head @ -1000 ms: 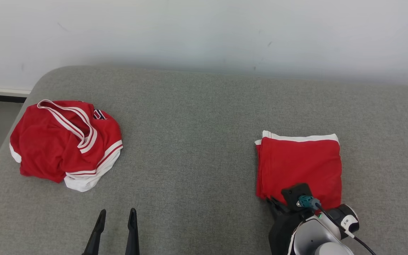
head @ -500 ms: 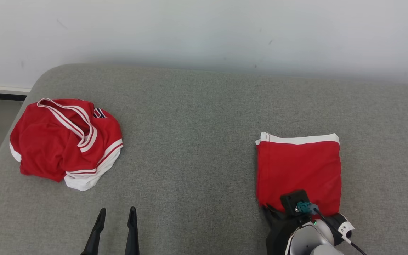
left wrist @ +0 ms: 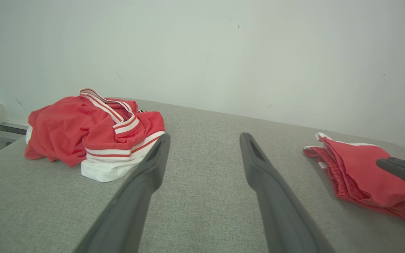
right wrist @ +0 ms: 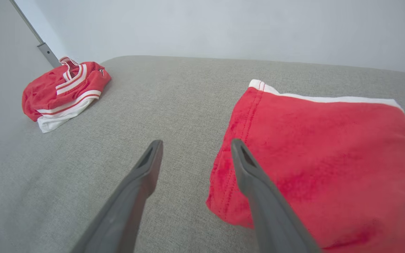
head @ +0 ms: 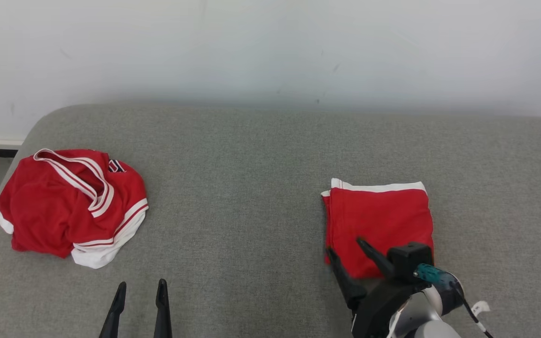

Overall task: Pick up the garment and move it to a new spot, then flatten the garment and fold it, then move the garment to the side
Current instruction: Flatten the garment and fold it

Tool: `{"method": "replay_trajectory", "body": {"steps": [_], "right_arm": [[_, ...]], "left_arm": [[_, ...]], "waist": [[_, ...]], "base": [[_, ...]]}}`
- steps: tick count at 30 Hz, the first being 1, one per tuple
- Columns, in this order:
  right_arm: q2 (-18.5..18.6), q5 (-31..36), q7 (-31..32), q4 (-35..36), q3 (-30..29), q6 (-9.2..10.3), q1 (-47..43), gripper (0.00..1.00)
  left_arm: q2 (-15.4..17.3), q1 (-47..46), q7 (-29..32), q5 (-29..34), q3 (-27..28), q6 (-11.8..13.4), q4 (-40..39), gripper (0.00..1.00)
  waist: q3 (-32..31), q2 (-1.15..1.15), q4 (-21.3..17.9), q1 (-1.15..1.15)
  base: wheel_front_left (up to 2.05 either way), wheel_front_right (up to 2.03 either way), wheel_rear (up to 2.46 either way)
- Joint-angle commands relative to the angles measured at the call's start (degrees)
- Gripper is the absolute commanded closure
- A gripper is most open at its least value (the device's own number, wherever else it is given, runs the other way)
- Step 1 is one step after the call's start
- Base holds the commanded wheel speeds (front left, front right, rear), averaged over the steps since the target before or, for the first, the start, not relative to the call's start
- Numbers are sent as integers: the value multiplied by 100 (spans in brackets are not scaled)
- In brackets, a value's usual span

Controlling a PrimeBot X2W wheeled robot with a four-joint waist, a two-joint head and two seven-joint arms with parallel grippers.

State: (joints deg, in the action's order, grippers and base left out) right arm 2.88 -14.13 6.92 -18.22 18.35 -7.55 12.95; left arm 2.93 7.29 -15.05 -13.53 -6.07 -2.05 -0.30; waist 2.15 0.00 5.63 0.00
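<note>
Right pincer point(head: 344, 246) is seen with jaws spread wide and nothing held. It is lifting away from the near-left corner of the folded garment point(head: 378, 211). One finger is placed over the red cloth and the other just off its left edge, over the grey cushion point(head: 251, 164). Whether the cloth is touched by that finger cannot be told.

The folded garment is laid flat directly ahead of the right pincer, and most of it is spread to that pincer's front and right. Its white band runs along the far edge. The move-to-the-side step is judged as good as done (release looks complete).

Left pincer point(head: 141, 282) is also held open and empty, well apart from both pieces of cloth. A crumpled garment point(head: 64, 202) is left far off to its front-left, near the cushion's rounded corner.

Risks from here:
- The corner could be snagged if the right pincer is drawn back low, since one finger is placed over the cloth. The top layer would then be dragged and the fold opened.
- The stacked layers at the left edge (visible in the left wrist view) could be caught by the other finger if a sideways sweep is made.
- The crumpled garment could be nudged off the cushion corner if it is approached from the inside.
</note>
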Motion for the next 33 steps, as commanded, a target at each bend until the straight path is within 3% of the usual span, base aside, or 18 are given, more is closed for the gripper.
{"method": "replay_trajectory", "body": {"steps": [1,10,17,25,33], "right_arm": [[3,10,-104,104,-99,14,-125,0],[0,143,-772,950,-1458,14,-1045,0],[4,359,-1156,1325,-1997,14,-1453,0],[45,598,-1431,1275,-2212,14,-1652,0],[244,488,-1529,945,-1978,14,-1584,0]], "left_arm": [[-7,84,-18,41,48,1,-21,0],[-8,246,-18,-30,276,65,-96,0],[-8,324,-18,-130,584,12,86,0],[-8,91,-18,13,853,-155,493,0],[-7,-76,-18,234,1018,-294,738,0]], "waist": [[-103,0,-117,0],[-320,0,-421,0],[-351,0,-652,0],[-387,0,-786,0],[-437,0,-864,0]], "base": [[0,0,0],[0,0,0],[0,0,0],[0,0,0],[0,0,0]]}}
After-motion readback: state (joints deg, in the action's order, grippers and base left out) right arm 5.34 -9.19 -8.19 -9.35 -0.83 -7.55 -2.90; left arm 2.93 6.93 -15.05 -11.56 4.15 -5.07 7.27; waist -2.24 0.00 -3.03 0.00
